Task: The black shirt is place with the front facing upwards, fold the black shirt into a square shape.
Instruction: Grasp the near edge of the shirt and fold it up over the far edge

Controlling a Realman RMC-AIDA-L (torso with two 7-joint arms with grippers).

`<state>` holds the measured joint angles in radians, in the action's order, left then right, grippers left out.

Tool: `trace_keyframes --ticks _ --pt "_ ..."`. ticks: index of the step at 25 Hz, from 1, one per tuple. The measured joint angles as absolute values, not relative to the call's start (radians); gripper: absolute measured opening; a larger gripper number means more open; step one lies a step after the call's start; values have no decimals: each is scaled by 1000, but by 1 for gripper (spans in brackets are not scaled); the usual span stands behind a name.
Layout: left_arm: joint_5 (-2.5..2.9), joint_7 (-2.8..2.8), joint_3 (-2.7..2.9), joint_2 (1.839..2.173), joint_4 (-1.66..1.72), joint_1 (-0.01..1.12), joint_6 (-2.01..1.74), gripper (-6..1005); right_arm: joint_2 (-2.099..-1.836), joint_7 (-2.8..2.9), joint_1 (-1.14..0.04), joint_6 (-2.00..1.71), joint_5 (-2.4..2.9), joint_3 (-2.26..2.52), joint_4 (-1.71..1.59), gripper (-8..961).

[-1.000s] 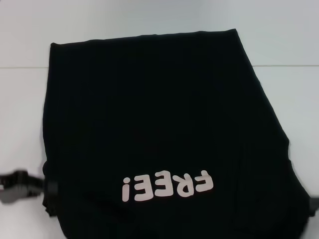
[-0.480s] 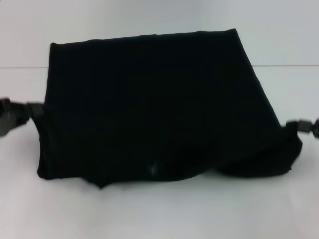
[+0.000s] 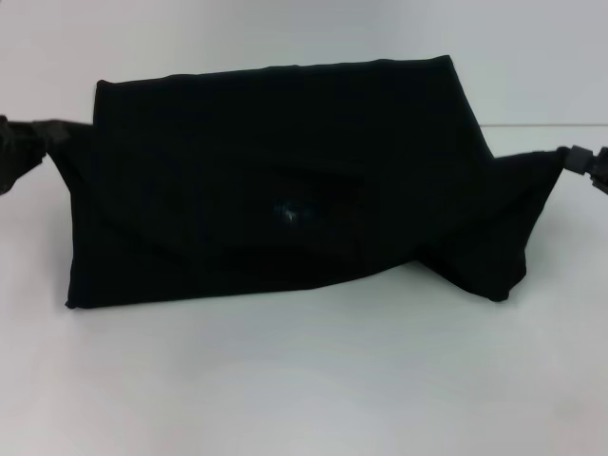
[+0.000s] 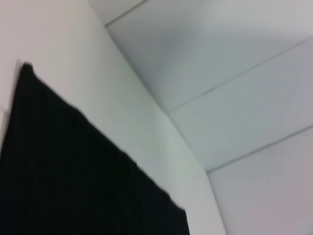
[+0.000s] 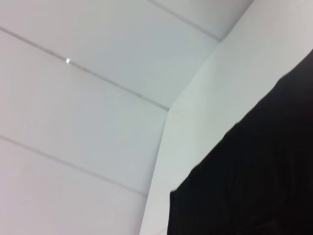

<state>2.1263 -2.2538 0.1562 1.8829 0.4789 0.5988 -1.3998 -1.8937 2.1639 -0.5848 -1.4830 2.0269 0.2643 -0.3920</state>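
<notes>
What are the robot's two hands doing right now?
Left gripper: shut on the black shirt, lifting its corner.
Right gripper: shut on the shirt's other corner.

the head view is evenly and brightly lit from overhead, soft and a little hazy, with no hard glare. the black shirt reads as an almost featureless dark mass; its folds show only faintly. a thin, diffuse shadow lies along its near edge on the white table. both wrist views are soft and out of focus, the shirt's edge smeared against pale, evenly lit wall panels.
</notes>
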Motion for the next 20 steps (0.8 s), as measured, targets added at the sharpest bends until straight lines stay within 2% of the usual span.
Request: trace_keyframes --ticks 10,16,20 --pt "2015 -2118 160 1943 464 646 -1214 37 -1944 2114 -652 -1287 1977 268 -387 6" --pt "2006 -2001 160 1991 463 697 -1076 36 -1971 2065 -712 -1162 1977 272 -386 15" --pt "1980 -1928 161 2013 463 717 -1008 36 -1980 2040 -730 -1089 1977 282 -389 21"
